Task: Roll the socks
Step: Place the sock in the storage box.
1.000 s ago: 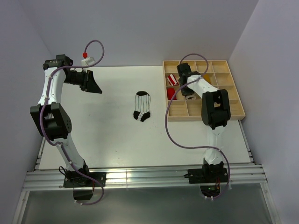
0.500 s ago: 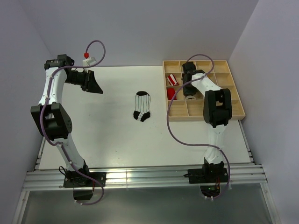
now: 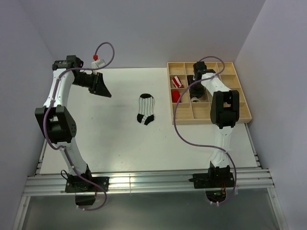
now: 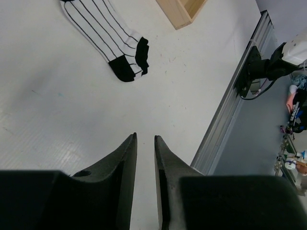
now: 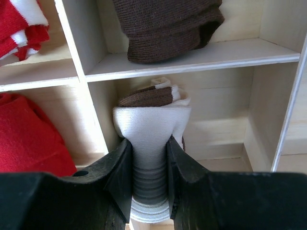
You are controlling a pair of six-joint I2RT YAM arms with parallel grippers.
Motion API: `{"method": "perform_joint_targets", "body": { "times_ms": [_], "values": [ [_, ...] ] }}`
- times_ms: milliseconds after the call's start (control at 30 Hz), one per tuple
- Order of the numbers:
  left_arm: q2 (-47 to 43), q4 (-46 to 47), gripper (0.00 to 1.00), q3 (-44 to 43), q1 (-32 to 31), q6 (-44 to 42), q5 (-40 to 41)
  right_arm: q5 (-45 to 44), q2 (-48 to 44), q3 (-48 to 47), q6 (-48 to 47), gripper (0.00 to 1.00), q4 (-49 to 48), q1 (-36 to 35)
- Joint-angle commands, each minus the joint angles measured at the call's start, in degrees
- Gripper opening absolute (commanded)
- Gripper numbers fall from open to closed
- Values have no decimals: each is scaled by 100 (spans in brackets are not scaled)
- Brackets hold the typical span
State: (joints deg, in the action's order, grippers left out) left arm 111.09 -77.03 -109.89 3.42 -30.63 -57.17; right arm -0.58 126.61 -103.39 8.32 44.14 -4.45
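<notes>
A white sock with thin black stripes and black toe [image 3: 146, 109] lies flat mid-table, also seen at the top of the left wrist view [image 4: 108, 40]. My left gripper [image 3: 106, 92] hovers far left of it, its jaws [image 4: 145, 136] a narrow gap apart with only bare table between them. Over the wooden tray [image 3: 211, 120], my right gripper [image 3: 195, 95] reaches down into a middle compartment. It [image 5: 148, 141] is shut on the cream sock with the brown band [image 5: 151, 120], which is rolled into a bundle against the compartment's left wall.
The tray holds a plain red bundle [image 5: 33, 129], a red-and-white striped one [image 5: 19, 24] and a dark brown one [image 5: 168, 24] in neighbouring compartments. Thin wooden dividers [image 5: 192, 55] close in round my right fingers. A metal rail [image 3: 144, 182] runs along the table's near edge.
My right gripper has turned in place over the tray with the cream sock still in it. The left gripper has drifted a little to the right. The striped sock has not moved.
</notes>
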Motion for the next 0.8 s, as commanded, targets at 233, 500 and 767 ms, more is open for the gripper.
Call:
{"method": "perform_joint_targets", "body": {
  "times_ms": [233, 500, 767],
  "values": [
    [-395, 128, 27, -226, -491, 515, 215, 286, 338, -155, 109, 34, 552, -65],
    [-369, 136, 27, -323, -544, 550, 232, 313, -39, 170, 197, 48, 288, -74],
    [-219, 171, 27, -437, -641, 611, 258, 278, -285, 48, 179, 50, 429, -74]
  ]
}}
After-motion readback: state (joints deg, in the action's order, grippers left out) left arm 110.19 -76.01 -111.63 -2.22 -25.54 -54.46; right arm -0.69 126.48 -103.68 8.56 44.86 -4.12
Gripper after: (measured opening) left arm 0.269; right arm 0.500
